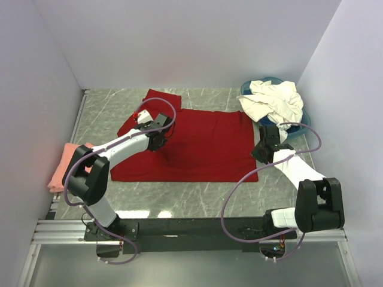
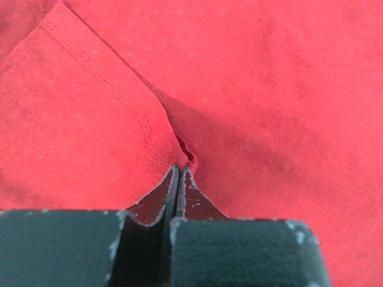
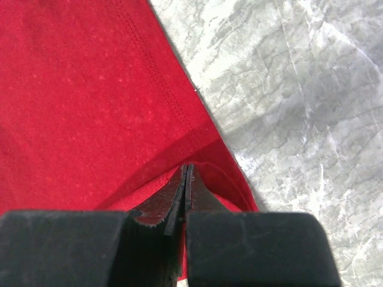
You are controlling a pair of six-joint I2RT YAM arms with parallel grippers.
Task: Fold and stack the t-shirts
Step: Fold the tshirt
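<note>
Gripping red t-shirt (image 1: 203,143) | left gripper (image 2: 179,172) is clamping its sleeve fold | right gripper (image 3: 187,168) is clamping its edge | advice: lift both evenly, cloth taut

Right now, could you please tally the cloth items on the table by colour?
deep red t-shirt: 1
salmon-pink folded garment: 1
cream-white heap in the blue basin: 1, the shirts within cannot be counted
Total: 3
</note>
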